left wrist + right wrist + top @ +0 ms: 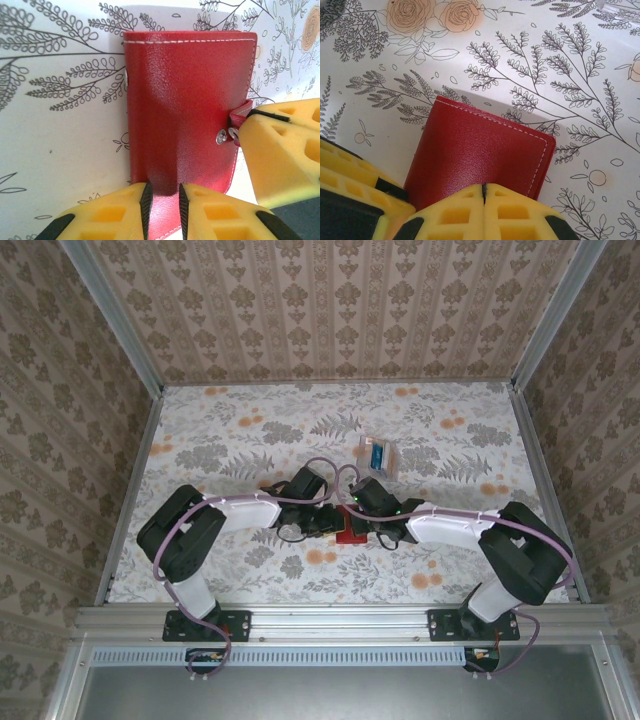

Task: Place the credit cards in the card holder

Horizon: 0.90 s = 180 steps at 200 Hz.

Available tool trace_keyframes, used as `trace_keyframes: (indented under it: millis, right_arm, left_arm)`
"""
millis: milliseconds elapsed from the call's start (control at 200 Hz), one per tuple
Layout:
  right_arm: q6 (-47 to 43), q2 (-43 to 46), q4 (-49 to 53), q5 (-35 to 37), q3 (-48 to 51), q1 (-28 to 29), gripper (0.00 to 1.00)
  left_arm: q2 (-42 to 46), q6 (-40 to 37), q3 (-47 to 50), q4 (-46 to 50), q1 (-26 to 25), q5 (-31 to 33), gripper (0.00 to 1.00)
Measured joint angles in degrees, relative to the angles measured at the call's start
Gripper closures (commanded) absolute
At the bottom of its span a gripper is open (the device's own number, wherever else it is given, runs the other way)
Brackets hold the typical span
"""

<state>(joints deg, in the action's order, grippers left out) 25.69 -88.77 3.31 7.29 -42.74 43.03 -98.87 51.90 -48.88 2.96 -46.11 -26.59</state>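
Middle of the bench [200, 420] is jammed: left end effector [162, 200] is part open over the card holder and right end effector [484, 192] pinches its snap strap, arms flanking it on either side. The clear box [378, 455] sits just behind. Far corners and both side strips lie open, and so does the holder's far edge.

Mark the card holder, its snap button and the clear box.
card holder [185, 100], left wrist view, middle of the red cover.
snap button [221, 136], left wrist view, the metal stud.
clear box [366, 446], top external view, its upper-left corner.
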Motion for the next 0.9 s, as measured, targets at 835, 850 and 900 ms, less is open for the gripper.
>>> trace_keyframes:
  millis: [835,850,900]
  right_arm:
    - [-0.04,-0.63,-9.18,-0.02,4.26,1.14,1.00]
    - [-0.04,-0.55,-9.31,-0.02,4.42,1.14,1.00]
    - [-0.04,-0.22,-9.70,-0.02,4.90,1.16,1.00]
  left_arm:
    - [-0.02,0.00,0.17,-0.09,0.00,-0.39,0.75]
    - [-0.02,0.00,0.17,-0.07,0.00,-0.39,0.75]
    - [-0.02,0.00,0.17,-0.07,0.00,-0.37,0.75]
